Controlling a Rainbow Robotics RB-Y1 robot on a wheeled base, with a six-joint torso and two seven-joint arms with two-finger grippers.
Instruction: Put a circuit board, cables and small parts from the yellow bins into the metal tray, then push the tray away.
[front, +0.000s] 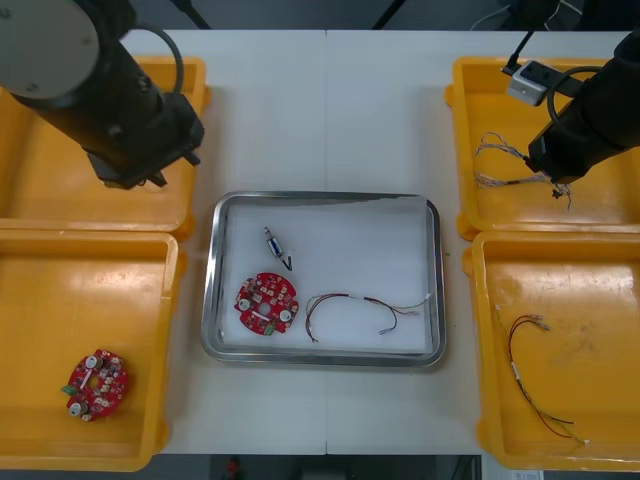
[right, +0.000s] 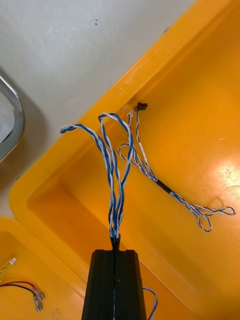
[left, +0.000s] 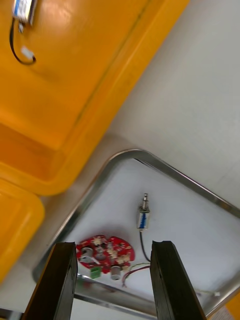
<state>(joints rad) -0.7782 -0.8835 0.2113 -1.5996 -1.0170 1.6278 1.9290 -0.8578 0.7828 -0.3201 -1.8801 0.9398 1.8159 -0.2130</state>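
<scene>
Twisted blue and white cable (right: 116, 190) is pinched in the right hand (right: 115, 250), whose fingers are closed to a slit around the strands. The hand is over the far right yellow bin (right: 190, 125). The strands fan out from the fingers into limp loops near the bin's rim. A further blue and white length lies on the bin floor beside them, and it cannot be told whether it is the same piece.

The step in hand looks like lifting this cable out for the metal tray (front: 325, 197). The tray already holds a round red circuit board (front: 267, 304), a small metal part (front: 272, 243) and a thin reddish cable (front: 350, 310). The next move probably calls for raising the hand until the trailing loops clear the rim, then carrying the cable across the surface (front: 330, 100) to the tray.

The cable is soft and springy, so it may snag. The bin is smooth glossy plastic. The tray has a shiny rounded rim and a white floor. The left hand (left: 114, 244) hangs with fingers wide apart above the tray's corner nearest the left bins.
</scene>
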